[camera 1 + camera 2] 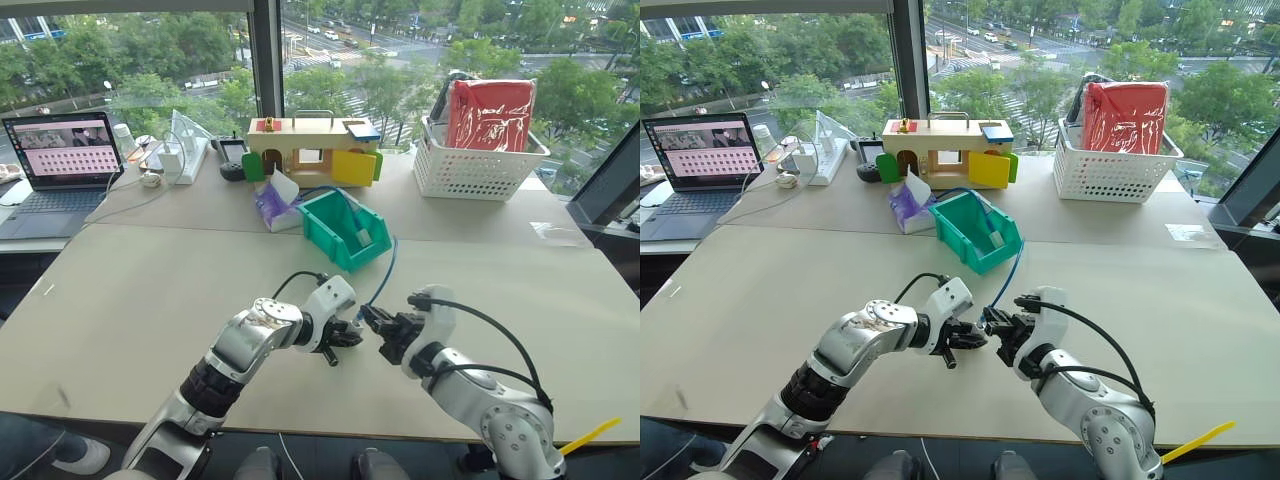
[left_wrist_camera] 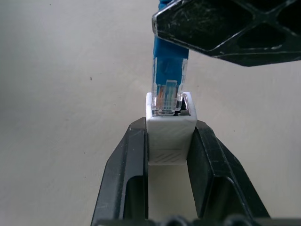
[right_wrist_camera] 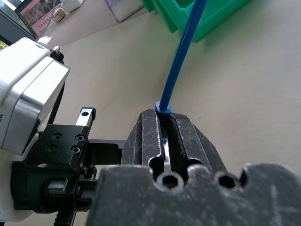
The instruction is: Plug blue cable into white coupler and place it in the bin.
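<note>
Over the table (image 1: 150, 300), the left gripper (image 2: 170, 141) pinches the white coupler (image 2: 170, 134) between its 2 black fingers, socket facing away from the wrist. The right gripper (image 3: 165, 123) is pressed together on the blue cable (image 3: 181, 56) just behind its plug, and the clear plug tip is at the mouth of the coupler's socket. From the right gripper the cable runs back toward the green bin (image 1: 330, 225), which stands farther back on the table beside a purple packet (image 1: 270, 205).

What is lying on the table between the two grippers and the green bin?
Only the blue cable spans it, running from the right gripper up to the bin; otherwise bare table, seen in the eye views.
</note>
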Robot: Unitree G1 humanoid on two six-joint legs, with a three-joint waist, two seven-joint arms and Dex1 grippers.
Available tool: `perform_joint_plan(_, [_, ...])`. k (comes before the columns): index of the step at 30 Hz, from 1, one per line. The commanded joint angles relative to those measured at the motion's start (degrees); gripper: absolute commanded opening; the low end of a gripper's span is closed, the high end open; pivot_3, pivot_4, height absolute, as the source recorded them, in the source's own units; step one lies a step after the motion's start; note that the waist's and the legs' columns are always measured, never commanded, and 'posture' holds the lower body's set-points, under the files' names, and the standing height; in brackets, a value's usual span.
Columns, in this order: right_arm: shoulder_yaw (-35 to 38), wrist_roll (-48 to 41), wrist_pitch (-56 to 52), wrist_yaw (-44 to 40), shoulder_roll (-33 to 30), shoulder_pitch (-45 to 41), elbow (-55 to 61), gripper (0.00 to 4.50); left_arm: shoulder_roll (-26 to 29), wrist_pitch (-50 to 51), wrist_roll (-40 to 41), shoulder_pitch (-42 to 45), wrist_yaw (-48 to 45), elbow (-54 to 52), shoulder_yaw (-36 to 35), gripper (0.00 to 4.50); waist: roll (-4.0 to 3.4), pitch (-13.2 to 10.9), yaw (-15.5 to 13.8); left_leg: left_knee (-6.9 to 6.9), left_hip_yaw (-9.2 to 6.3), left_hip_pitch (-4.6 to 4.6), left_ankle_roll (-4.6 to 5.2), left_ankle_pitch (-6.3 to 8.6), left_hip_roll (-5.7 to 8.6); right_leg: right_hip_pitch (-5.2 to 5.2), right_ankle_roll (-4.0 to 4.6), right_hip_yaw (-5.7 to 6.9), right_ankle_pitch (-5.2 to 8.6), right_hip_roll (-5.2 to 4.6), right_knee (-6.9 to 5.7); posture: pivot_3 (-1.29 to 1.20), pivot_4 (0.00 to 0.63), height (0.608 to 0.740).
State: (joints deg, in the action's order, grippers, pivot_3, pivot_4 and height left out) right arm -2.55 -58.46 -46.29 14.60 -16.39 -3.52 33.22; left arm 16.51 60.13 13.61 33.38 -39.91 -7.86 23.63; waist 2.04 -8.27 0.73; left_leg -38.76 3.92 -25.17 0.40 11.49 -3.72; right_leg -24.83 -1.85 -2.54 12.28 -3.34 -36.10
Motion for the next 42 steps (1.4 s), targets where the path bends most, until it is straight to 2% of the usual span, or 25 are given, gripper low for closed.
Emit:
perform_joint_plan(1, [0.73, 0.56, -1.28, -0.12, 0.15, 0.45, 1.57, 0.0, -0.25, 1.13, 0.71, -0.79, 0.81, -0.31, -0.19, 0.65, 0.0, 0.0, 0.01, 0.0, 0.0, 0.0, 0.0, 0.0, 0.0, 0.0, 0.0, 0.0, 0.0, 0.0, 0.0, 0.0, 0.15, 0.732])
perform_joint_plan(9, [0.37, 0.67, -3.75, 0.11, 0.13, 0.58, 1.37, 0.0, -0.9, 2.31, 1.98, -0.92, 2.06, -0.57, -1.16, 0.65, 0.0, 0.0, -0.02, 0.0, 0.0, 0.0, 0.0, 0.0, 0.0, 0.0, 0.0, 0.0, 0.0, 0.0, 0.01, 0.0, 0.15, 0.732])
perform_joint_plan(18, [-3.63, 1.57, -12.57, -1.66, -4.06, -1.49, 2.25, 0.0, -3.81, 7.05, 4.14, -0.11, 5.28, -1.09, -4.27, 0.65, 0.01, 0.02, -0.17, 0.0, -0.02, 0.0, 0.0, 0.0, 0.02, 0.03, 0.02, 0.03, 0.01, -0.02, 0.03, 0.0, 0.15, 0.732])
perform_joint_plan(26, [-2.72, 0.82, -17.33, -1.69, -4.6, 0.39, 0.87, 0.0, -4.9, 8.6, 5.38, -0.21, 7.08, -2.29, -4.92, 0.65, 0.0, 0.17, -0.19, 0.02, -0.04, 0.0, 0.0, 0.0, 0.02, 0.07, 0.0, 0.05, 0.02, -0.01, 0.06, 0.0, 0.15, 0.732])
perform_joint_plan(33, [-3.01, 2.03, -19.86, -5.37, -7.98, -1.03, -1.37, 0.0, -3.88, 7.0, 6.12, -0.05, 5.97, -2.15, -3.75, 0.65, -0.01, 0.21, -0.19, 0.03, -0.07, 0.11, 0.0, 0.01, 0.02, 0.21, 0.05, 0.09, 0.09, -0.02, 0.12, 0.0, 0.15, 0.732])
perform_joint_plan(35, [-2.55, 2.14, -20.05, -6.25, -8.1, -0.73, -2.47, 0.0, -3.84, 6.73, 6.15, -0.01, 6.09, -2.02, -3.59, 0.65, -0.01, 0.21, -0.2, 0.06, -0.08, 0.23, 0.0, 0.01, 0.02, 0.34, 0.24, 0.1, 0.26, -0.02, 0.17, 0.0, 0.15, 0.732])
perform_joint_plan(42, [-1.54, 3.57, -19.77, -8.57, -8.54, 1.87, -4.19, 0.0, -4.76, 7.07, 6.36, -1.11, 7.47, -2.89, -3.89, 0.65, -0.01, 0.42, -0.26, 0.2, -0.07, 0.52, 0.0, 0.02, 0.04, 0.59, 0.05, 0.1, 0.42, -0.05, 0.25, 0.0, 0.15, 0.732])
